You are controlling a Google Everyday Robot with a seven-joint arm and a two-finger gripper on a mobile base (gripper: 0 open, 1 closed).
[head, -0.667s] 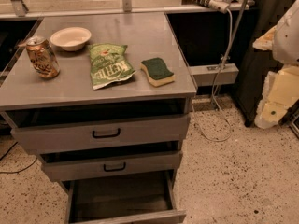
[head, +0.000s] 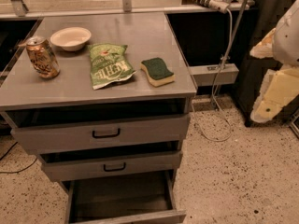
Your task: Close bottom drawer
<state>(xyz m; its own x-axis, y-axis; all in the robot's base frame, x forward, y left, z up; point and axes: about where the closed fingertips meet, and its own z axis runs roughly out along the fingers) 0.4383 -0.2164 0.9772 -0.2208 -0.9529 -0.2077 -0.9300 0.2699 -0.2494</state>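
**Inspector A:** What is being recorded at the left of the tabletop [head: 140, 29]?

**Inspector B:** A drinks can [head: 42, 56] is being noted upright near the left edge. A pale bowl [head: 71, 38] is being noted just beside it, further back and to its right. The two are not being seen to touch.

**Inspector A:** And at the centre?

**Inspector B:** A green snack bag [head: 108, 64] is being logged lying flat. Below the tabletop, three grey drawers are being observed, all of them standing out from the cabinet. The top drawer [head: 100, 133] and the middle drawer [head: 112, 166] are each being shown pulled out a little, with a dark gap above each front and a black loop handle at each centre. The bottom drawer [head: 119, 195] is being found at the foot of the stack, drawn out far beyond the other two, with its inside exposed. Its front panel is being cut by the lower edge of the view, so its handle is not being seen. A green and yellow sponge [head: 158, 71] is being logged on the tabletop to the right of the bag, apart from it.

**Inspector A:** And to the right?

**Inspector B:** A cable [head: 223, 59] is being seen hanging from a power strip [head: 205, 1] down to the speckled floor [head: 233, 181]. The gripper [head: 268, 108] is being located at the far right, above the floor and well apart from the bottom drawer. Nothing is being touched by it. It is spread wide. Whether it is being closed cannot be told.
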